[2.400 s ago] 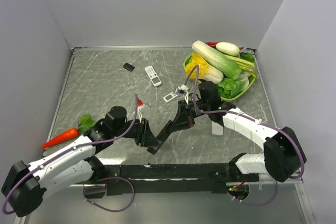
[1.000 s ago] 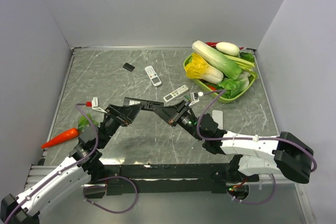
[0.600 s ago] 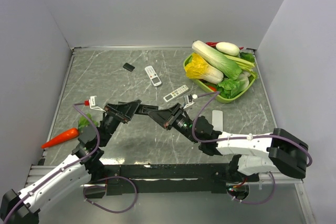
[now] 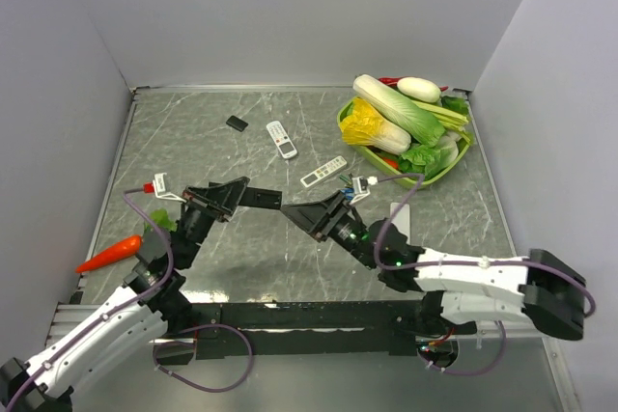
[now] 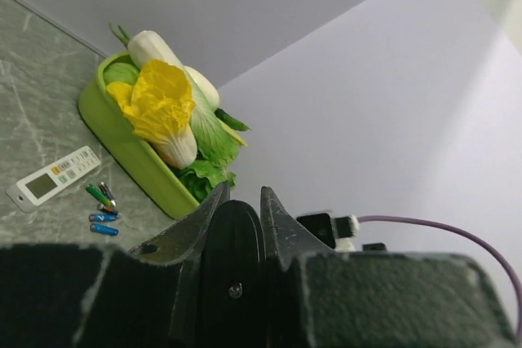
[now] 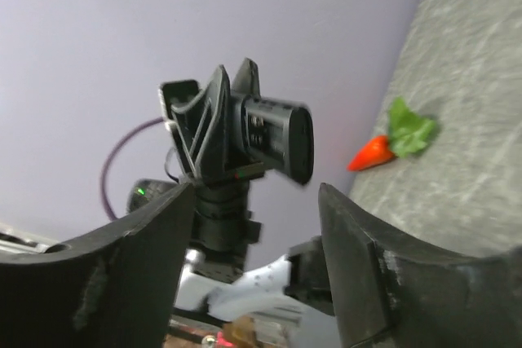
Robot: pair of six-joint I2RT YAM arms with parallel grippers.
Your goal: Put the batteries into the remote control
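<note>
A black remote control (image 4: 259, 198) hangs in the air over the middle of the table, level, with my left gripper (image 4: 238, 194) shut on its left end. In the left wrist view the remote (image 5: 234, 238) fills the gap between the jaws of that gripper (image 5: 242, 201). My right gripper (image 4: 295, 212) stands open just right of the remote's free end, apart from it. From the right wrist its open gripper (image 6: 253, 201) faces the remote (image 6: 281, 138). The batteries (image 5: 103, 216), blue, green and dark, lie on the table beside a white-grey remote (image 5: 53, 175).
A green tray (image 4: 341, 121) heaped with vegetables stands at the back right. On the table lie a white remote (image 4: 281, 139), a white-grey remote (image 4: 323, 172), a small black piece (image 4: 237, 123), a white flat piece (image 4: 400, 217) and a carrot (image 4: 111, 253) at the left edge.
The black remote has passed from my right gripper to my left. The left jaws closed on it, the right jaws opened and drew back a little to the right.
</note>
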